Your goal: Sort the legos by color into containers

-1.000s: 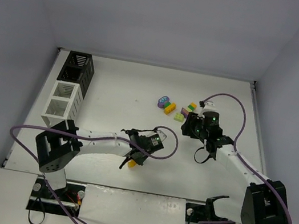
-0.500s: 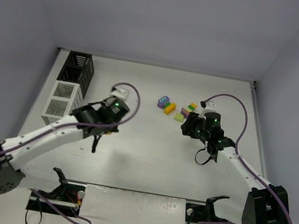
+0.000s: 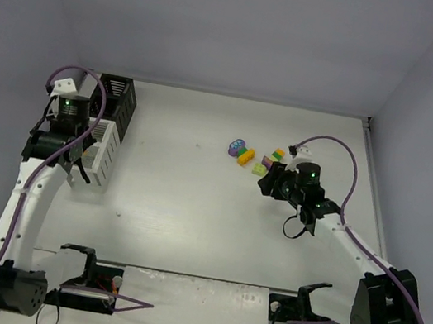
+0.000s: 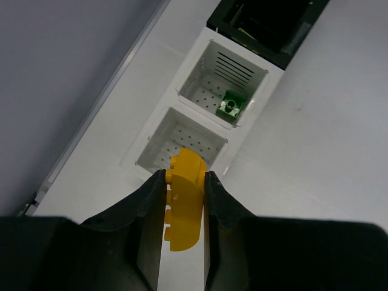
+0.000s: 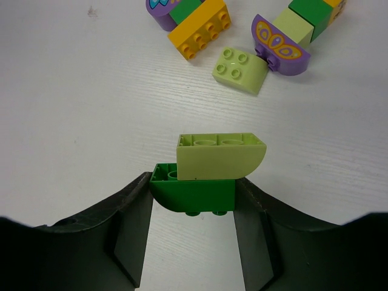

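Left arm (image 3: pixel 31 188) stretched up the left side, left gripper (image 4: pixel 185 180) pinching a yellow brick (image 4: pixel 185 212) over the nearest white bin (image 4: pixel 197 125), right arm (image 3: pixel 346 235) reaching forward, right gripper (image 5: pixel 194 195) clamped on a dark green brick (image 5: pixel 200 197) topped by a pale green brick (image 5: pixel 221 156), loose bricks (image 5: pixel 197 30) just beyond.

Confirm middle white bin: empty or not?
Not empty. The left wrist view shows one dark green lego lying on the floor of the middle white bin, near a corner.
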